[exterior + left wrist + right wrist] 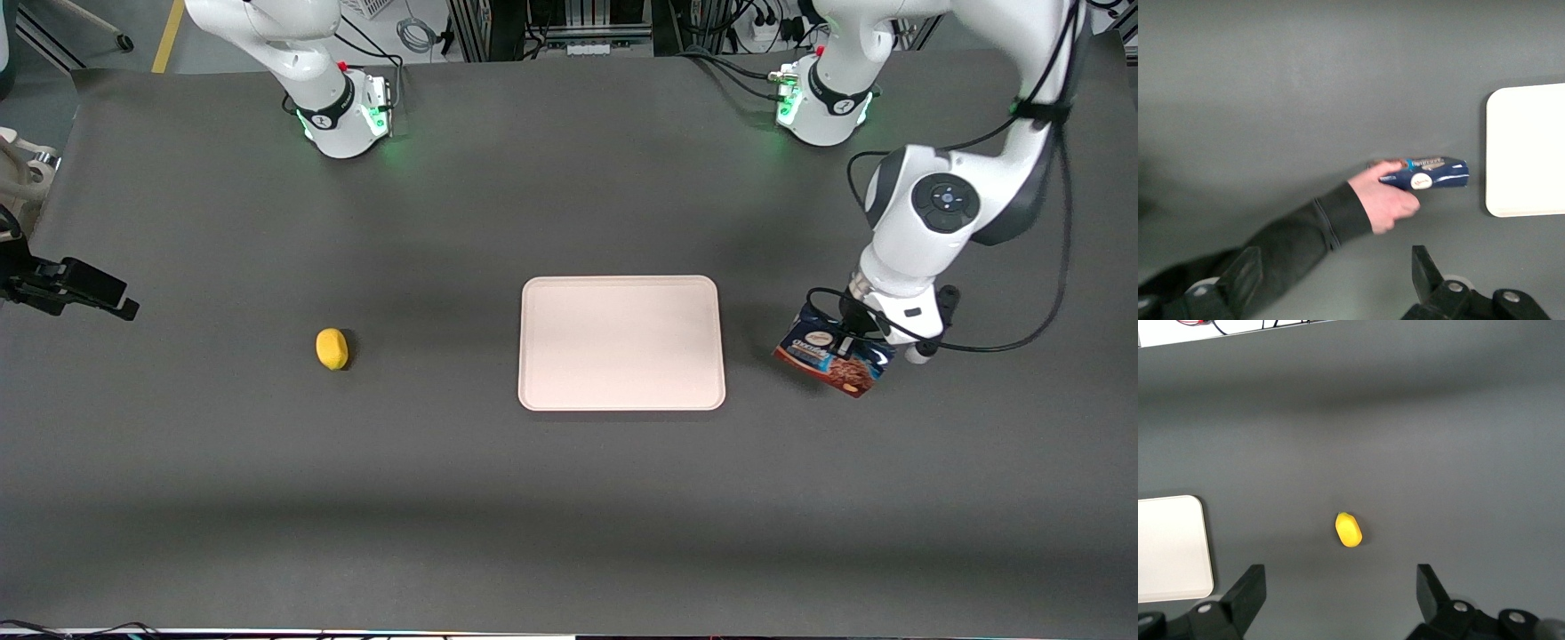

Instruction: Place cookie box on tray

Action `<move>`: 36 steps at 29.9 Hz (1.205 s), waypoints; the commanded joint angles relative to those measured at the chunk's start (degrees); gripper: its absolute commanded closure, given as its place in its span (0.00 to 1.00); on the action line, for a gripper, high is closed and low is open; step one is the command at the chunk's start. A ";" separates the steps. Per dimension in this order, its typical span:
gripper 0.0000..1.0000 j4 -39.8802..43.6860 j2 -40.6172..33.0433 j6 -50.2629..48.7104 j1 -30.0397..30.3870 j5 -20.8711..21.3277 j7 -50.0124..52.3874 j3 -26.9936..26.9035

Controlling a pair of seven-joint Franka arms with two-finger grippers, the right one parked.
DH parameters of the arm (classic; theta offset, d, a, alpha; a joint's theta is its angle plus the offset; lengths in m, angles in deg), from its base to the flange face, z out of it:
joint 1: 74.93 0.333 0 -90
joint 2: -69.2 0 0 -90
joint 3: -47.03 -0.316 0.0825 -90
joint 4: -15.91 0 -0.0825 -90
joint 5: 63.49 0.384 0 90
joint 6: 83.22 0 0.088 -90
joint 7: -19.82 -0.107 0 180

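A small yellow lemon-shaped object (331, 348) lies toward the parked arm's end of the dark tabletop (569, 498), and the pale pink tray (621, 342) sits bare near the middle. The cookie box (831, 360) is held tilted just beside the tray's short edge toward the working arm's end, not yet on it.

The left arm's gripper (1335, 263) hangs above the box. Its fingers are spread wide with nothing between them in the left wrist view, while the front view hides them under the wrist.

The carton looks light and fairly stiff with a glossy skin. It would likely be best pinched across its narrow width near mid-length, gently enough not to crush it.

Only the left wrist view shows a person's hand (1385, 200) in a dark sleeve gripping one end of the box (1431, 173) near the tray (1525, 147). No such hand shows in the front view. Only the right wrist view shows the lemon-shaped object close up.
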 commanded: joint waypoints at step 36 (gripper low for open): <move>0.71 -0.42 25.37 17.29 -2.83 6.79 -15.99 -0.30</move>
